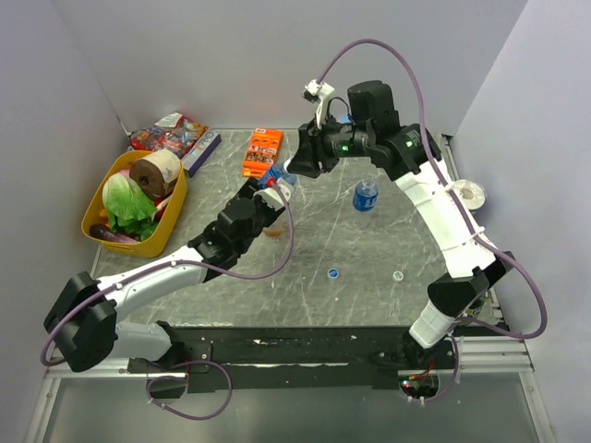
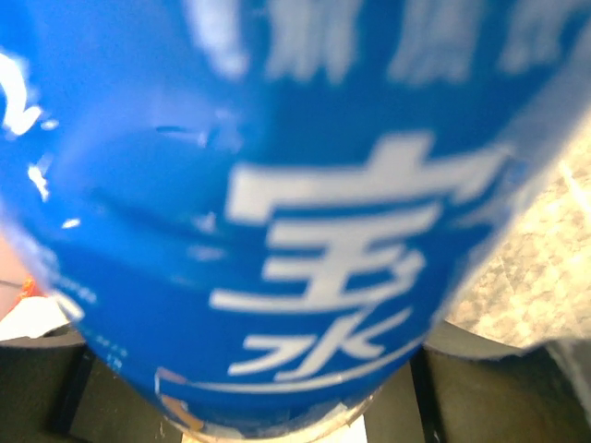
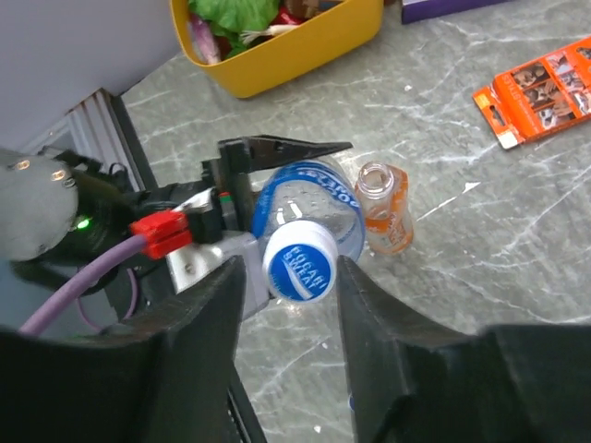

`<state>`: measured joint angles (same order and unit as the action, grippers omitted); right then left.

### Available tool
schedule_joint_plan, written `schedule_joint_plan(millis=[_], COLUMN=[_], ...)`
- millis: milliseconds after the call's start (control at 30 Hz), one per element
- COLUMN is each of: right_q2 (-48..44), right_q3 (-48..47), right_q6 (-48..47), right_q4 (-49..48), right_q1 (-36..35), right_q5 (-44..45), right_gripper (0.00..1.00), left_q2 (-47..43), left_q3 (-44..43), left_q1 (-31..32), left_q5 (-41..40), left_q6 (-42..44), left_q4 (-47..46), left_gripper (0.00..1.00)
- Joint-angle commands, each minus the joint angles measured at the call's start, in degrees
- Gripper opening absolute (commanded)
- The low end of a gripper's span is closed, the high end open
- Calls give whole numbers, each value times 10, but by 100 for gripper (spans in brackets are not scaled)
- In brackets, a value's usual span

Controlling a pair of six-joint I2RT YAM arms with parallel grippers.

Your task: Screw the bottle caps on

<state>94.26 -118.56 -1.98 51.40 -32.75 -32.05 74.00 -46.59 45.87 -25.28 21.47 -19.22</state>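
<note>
- Between the spread fingers (image 3: pixel 355 295) of the right gripper (image 3: pixel 291 269) sits the blue-and-white cap (image 3: pixel 300 263), on the neck of the blue-labelled bottle (image 3: pixel 314 198). A sliver of gap shows on one side, so they flank the cap rather than pinch it.
- That bottle hangs tilted above mid-table. Its long axis points up into the right gripper's line of approach, so the cap faces that wrist squarely.
- The left gripper (image 1: pixel 270 194) is clamped around the bottle's body, whose label fills its own camera.
- Likely next move: the right fingers close on the cap and turn about that axis while the left arm only braces.
- Just beside stands the orange bottle (image 3: pixel 385 210), neck open.
- Well apart stands a second blue bottle (image 1: pixel 366 196).
- A loose blue cap (image 1: pixel 332 273) and a whitish cap (image 1: pixel 398 275) lie nearer the bases.
</note>
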Motion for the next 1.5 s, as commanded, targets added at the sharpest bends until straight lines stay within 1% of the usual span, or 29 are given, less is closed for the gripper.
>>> schedule_joint_plan(millis=[0, 33, 67, 100, 133, 167, 200, 233, 267, 333, 367, 467, 533, 733, 833, 967, 1000, 1167, 1300, 1367, 1400, 1467], right_q2=[-23, -50, -72, -98, -149, -172, -191, -217, -226, -245, -250, -254, -244, -226, -211, -198, -195, -191, -181, -174, -173, -171], right_q3=[-109, -104, -57, -20, 21, 92, 119, 140, 172, 208, 219, 232, 220, 207, 193, 182, 181, 178, 171, 166, 165, 165], right_q6=[-91, -136, -229, -267, -328, -360, -397, -462, -490, -544, -553, -582, -609, -660, -678, -691, -693, -692, -689, -688, -685, -668], right_q4=[57, 63, 58, 45, 27, 14, 12, 13, 17, 19, 11, 1, 24, 56, 90, 110, 115, 114, 121, 124, 123, 111], right_q1=[6, 8, 7, 6, 1, -6, -18, -52, -66, -95, -116, -139, -144, -151, -154, -154, -155, -155, -155, -155, -155, -155], right_q5=[-69, -76, -92, -101, -108, -117, -114, -105, -86, -68, -61, -52, -56, -64, -68, -66, -66, -74, -79, -86, -87, -89], right_gripper=[59, 60, 60, 60, 64, 66, 66, 66, 67, 67, 67, 68, 67, 66, 65, 62, 59, 57, 50, 45, 40, 35], left_q2=[-43, -54, -80, -91, -103, -125, -134, -143, -152, -148, -137, -113, -105, -112, -108, -113, -114, -110, -110, -108, -106, -102], left_q3=[8, 16, 30, 37, 46, 56, 62, 67, 67, 57, 41, 5, -6, -12, -20, -18, -17, -20, -20, -20, -21, -23], left_q1=[-31, -42, -67, -78, -91, -95, -98, -99, -99, -99, -99, -99, -100, -99, -99, -99, -99, -99, -100, -99, -100, -99], left_q5=[78, 176, 238, 290, 401, 447, 490, 518, 571, 607, 631, 658, 662, 662, 664, 662, 661, 661, 657, 654, 650, 644], left_q6=[-25, -31, -25, -14, 0, 39, 58, 69, 92, 108, 115, 137, 145, 175, 178, 176, 176, 177, 178, 181, 181, 173], left_q4=[40, 72, 89, 102, 127, 141, 153, 159, 179, 209, 238, 279, 297, 292, 299, 286, 284, 281, 270, 270, 267, 259], left_gripper=[1, 1, 1, 1, 1, 1, 1, 1, 1, 1, 1, 1, 1, 1, 1, 1, 1, 1, 1, 1, 1, 1])
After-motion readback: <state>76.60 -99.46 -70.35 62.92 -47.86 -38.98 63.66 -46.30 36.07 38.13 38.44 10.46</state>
